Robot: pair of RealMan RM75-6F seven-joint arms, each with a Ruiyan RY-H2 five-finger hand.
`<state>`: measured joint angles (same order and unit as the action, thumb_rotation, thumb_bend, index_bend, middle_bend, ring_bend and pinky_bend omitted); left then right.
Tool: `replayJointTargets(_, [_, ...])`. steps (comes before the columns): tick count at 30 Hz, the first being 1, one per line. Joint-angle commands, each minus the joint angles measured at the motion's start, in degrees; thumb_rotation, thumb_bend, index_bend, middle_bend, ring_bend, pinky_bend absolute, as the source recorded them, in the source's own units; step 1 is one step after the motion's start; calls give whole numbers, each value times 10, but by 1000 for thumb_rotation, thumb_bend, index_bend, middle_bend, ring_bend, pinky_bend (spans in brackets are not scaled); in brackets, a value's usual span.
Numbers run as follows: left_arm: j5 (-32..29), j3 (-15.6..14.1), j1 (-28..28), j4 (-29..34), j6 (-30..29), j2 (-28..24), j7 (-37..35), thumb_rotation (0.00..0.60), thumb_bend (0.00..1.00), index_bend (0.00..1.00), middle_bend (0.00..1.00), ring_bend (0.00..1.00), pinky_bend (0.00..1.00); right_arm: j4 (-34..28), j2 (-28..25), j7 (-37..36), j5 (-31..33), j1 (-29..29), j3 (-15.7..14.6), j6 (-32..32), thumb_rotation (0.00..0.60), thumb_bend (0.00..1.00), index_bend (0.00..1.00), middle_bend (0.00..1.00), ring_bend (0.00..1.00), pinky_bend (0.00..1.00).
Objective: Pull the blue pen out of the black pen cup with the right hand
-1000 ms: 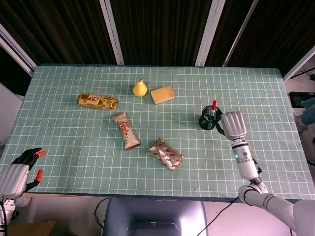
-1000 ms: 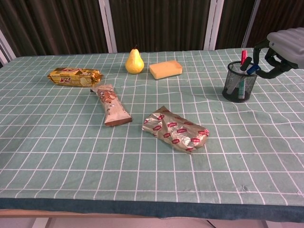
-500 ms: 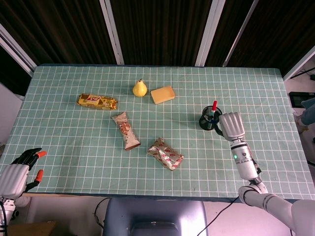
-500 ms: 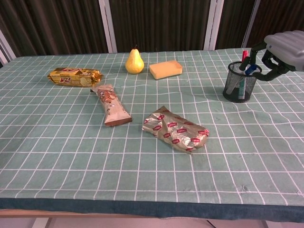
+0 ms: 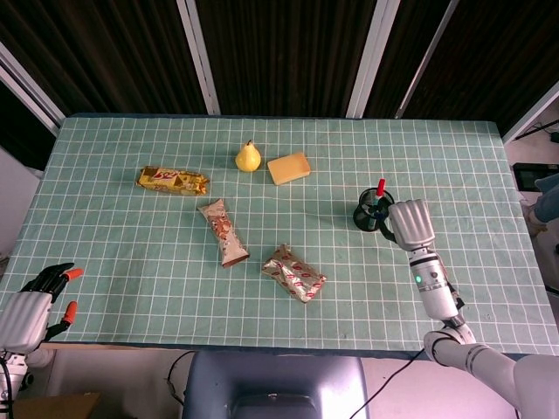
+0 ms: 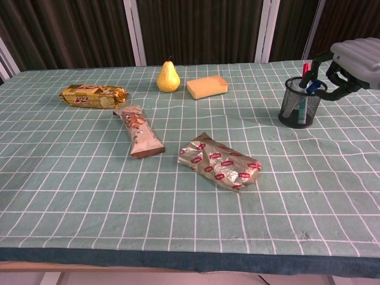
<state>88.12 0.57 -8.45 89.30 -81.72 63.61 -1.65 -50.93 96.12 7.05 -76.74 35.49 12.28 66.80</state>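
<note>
The black mesh pen cup [image 6: 300, 105] [image 5: 369, 216] stands on the right side of the table. A blue pen [image 6: 313, 86] and a red pen [image 6: 305, 68] stick out of it. My right hand [image 6: 350, 62] [image 5: 411, 222] hovers just right of the cup's rim. Its fingers [image 6: 325, 59] curve in a C around the blue pen's top end, with a gap still showing between them. In the head view the hand's back only partly hides the fingers. My left hand [image 5: 35, 301] hangs off the table's near left corner, holding nothing, fingers apart.
A pear [image 6: 168, 77] and a yellow sponge [image 6: 207, 86] lie at the back centre. A yellow snack pack [image 6: 92, 95], a brown wrapper [image 6: 139, 131] and a crumpled red-patterned pack [image 6: 219, 161] are spread over the left and middle of the green checked cloth.
My right hand has shifted slightly and its fingers sit a little closer around the blue pen's top. The cup and the left hand have not moved.
</note>
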Motion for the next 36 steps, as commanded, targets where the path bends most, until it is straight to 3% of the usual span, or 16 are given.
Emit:
replayJointTargets(1, [0, 0, 0, 0, 0, 0, 0, 600, 470, 250, 146, 147, 360, 6, 3, -3, -2, 1, -1, -1, 600, 497, 624, 1000, 1000, 1000])
replayJointTargets(19, [1, 0, 1, 0, -1, 0, -1, 600, 471, 250, 146, 147, 361, 44, 19, -28, -21, 0, -7, 19, 600, 521, 656, 1000, 1000, 1000])
replayJointTargets(27, [1, 0, 1, 0, -1, 0, -1, 600, 470, 250, 146, 147, 361, 52, 22, -52, -42, -5, -5, 71, 600, 910, 808, 1000, 1000, 1000])
replayJointTargets(31, [0, 0, 1, 0, 0, 0, -1, 600, 471, 250, 146, 147, 361, 10, 4, -43, -61, -16, -4, 125, 600, 973, 831, 1000, 1000, 1000])
replayJointTargets(36, [1, 0, 1, 1, -1, 0, 0, 600, 471, 249, 147, 147, 361, -132, -52, -2, -96, -42, -15, 187, 600, 988, 838, 1000, 1000, 1000])
